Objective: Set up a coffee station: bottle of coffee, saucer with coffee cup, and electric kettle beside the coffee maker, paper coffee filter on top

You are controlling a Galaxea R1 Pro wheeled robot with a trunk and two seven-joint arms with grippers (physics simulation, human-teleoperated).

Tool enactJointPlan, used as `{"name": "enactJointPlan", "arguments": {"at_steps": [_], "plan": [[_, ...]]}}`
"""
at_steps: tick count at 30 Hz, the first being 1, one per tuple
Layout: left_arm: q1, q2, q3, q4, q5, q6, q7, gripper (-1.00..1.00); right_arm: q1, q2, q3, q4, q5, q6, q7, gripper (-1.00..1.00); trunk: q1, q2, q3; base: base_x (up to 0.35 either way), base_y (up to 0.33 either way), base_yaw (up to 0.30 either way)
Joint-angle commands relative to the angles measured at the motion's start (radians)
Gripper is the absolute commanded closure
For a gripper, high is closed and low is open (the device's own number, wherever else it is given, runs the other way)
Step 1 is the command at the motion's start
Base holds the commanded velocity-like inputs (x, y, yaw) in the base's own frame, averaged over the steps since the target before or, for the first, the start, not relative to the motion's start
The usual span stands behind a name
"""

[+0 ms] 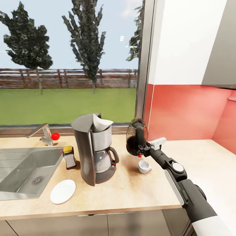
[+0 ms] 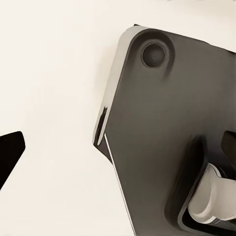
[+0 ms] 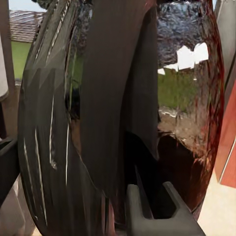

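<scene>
— Kettle (image 1: 136, 137) first: where is it?

— In my right jaws (image 1: 141, 151), clamped on its black loop handle and held up off the table (image 1: 137, 193), to the right of the coffee maker (image 1: 93, 149) and near it. Through the right wrist view the kettle's (image 3: 187, 98) glass belly sits just past my fingers (image 3: 162, 211), with the dark handle running between.

— And the rest of the station?

— The coffee maker stands on the table beside the sink (image 1: 23, 170). The white filter (image 1: 100, 124) sits in its open top. The bottle (image 1: 69, 157) stands just left of the machine, between it and the sink. The saucer (image 1: 63, 191) lies flat near the front edge, left of the machine, bare. The cup (image 1: 144, 166) sits on the table itself, right of the machine and just below the raised kettle, well apart from the saucer.

— Your left jaws?

— I cannot tell. The left wrist view gives a dark grey robot panel (image 2: 172, 128) against a pale surface, and one dark fingertip (image 2: 9, 152) at each side edge.

— Anything else on the table?

— A tap (image 1: 42, 132) with a red knob behind the sink, under the window (image 1: 68, 62).
</scene>
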Motion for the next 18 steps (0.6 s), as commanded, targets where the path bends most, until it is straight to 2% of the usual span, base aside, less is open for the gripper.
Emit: {"name": "enactJointPlan", "arguments": {"at_steps": [1, 8, 13, 18], "plan": [[-0.001, 0.000, -0.005, 0.002, 0.010, -0.005, -0.006, -1.00, -0.001, -0.001, 0.001, -0.001, -0.012, 0.007, 0.000, 1.00, 0.001, -0.002, -0.002, 0.106, 0.000, 0.000], [-0.001, 0.000, -0.005, 0.002, 0.010, -0.005, -0.006, -1.00, -0.001, -0.001, 0.001, -0.003, -0.013, 0.007, -0.001, 1.00, 0.001, -0.002, -0.002, 0.198, 0.000, 0.000], [-0.001, 0.000, -0.005, 0.002, 0.010, -0.005, -0.006, -1.00, -0.001, -0.001, 0.001, -0.003, -0.014, 0.007, -0.001, 1.00, 0.001, -0.002, -0.002, 0.036, 0.000, 0.001], [-0.001, 0.000, -0.005, 0.002, 0.010, -0.005, -0.006, -1.00, 0.000, -0.001, 0.002, -0.001, -0.014, 0.007, -0.001, 1.00, 0.001, -0.002, -0.002, 0.017, 0.000, 0.216]]}}
